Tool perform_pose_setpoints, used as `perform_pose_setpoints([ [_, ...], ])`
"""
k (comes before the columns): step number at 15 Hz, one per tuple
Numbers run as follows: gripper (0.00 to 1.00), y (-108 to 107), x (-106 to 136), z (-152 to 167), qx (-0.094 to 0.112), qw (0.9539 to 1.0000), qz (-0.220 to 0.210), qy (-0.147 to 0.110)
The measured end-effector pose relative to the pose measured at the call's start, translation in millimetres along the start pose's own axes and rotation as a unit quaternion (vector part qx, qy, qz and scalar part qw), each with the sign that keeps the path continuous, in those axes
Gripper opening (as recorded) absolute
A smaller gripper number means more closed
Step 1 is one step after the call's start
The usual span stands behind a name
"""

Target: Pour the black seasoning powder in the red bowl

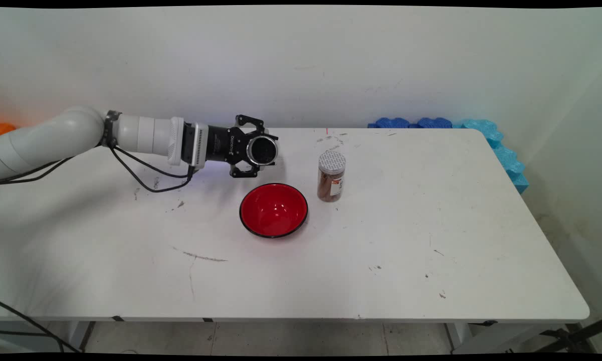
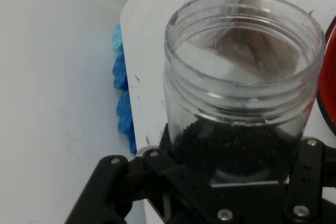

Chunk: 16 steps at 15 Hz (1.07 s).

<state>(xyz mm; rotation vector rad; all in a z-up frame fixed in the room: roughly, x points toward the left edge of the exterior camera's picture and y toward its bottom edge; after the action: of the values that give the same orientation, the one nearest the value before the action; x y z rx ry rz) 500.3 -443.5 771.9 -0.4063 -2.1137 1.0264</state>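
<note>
Gripper (image 1: 258, 150): held level above the table's far half, pointing toward the picture's right; clamped on an open clear jar.
Held jar (image 2: 242, 85): clear plastic, threaded neck, no lid on; upright in the fingers, mouth facing up; dark grainy contents settled at the bottom, in the hand view.
Jar position: in the air, just behind and above the far rim of the red bowl, left of the standing spice jar.
Red bowl (image 1: 273, 209): red inside, black rim, upright on the table near the middle; its edge visible at the right border of the hand view.
Spice jar (image 1: 331, 176): upright, brown contents, white patterned lid, a label on its side; just right of the bowl's far edge, apart from it; seen through the held jar's wall in the hand view.
Table (image 1: 431, 235): white, scuffed with dark marks.
Blue foam (image 1: 486, 131): wavy pieces along the far right corner, between table and wall.
Cables (image 1: 145, 175): black, hanging from the arm's wrist above the table's left part.
</note>
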Motion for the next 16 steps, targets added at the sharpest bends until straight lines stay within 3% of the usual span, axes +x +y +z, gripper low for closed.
perform_pose_setpoints([
  [9, 0.0, 4, 5, 4, -0.003, 0.997, 0.077, -0.006],
  [16, 0.0, 6, 11, 5, -0.002, 0.9902, 0.14, -0.007],
])
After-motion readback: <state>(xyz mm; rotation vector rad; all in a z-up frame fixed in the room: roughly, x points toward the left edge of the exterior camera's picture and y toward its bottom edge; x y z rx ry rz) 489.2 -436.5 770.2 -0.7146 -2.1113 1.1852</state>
